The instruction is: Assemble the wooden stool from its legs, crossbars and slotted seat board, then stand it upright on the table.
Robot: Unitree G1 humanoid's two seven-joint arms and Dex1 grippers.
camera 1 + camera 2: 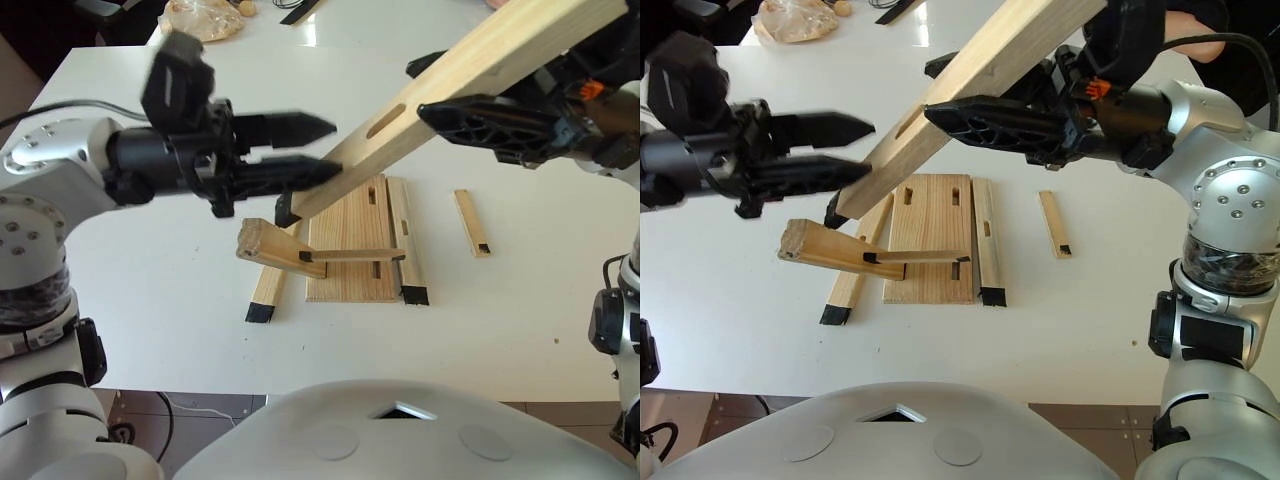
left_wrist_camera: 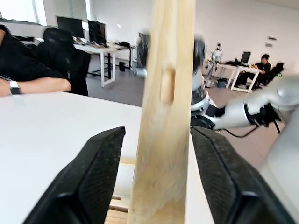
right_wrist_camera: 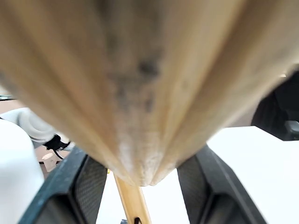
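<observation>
My right gripper (image 1: 455,92) is shut on a long slotted wooden leg (image 1: 440,85), held tilted above the table with its black-capped low end over the seat board (image 1: 350,262). My left gripper (image 1: 328,148) is open, one finger on each side of the leg's lower part (image 2: 163,140) with gaps showing. The slotted seat board lies flat. A second leg (image 1: 268,244) rests tilted at the board's left with a thin crossbar (image 1: 355,255) stuck in it. A third leg (image 1: 266,290) lies under it, and a fourth (image 1: 408,245) lies along the board's right edge.
A short loose crossbar (image 1: 472,223) lies right of the board. At the far edge of the white table (image 1: 120,280) sit a plastic bag (image 1: 205,18) and a black cable (image 1: 300,10). Bare table surface spreads to the front, left and right.
</observation>
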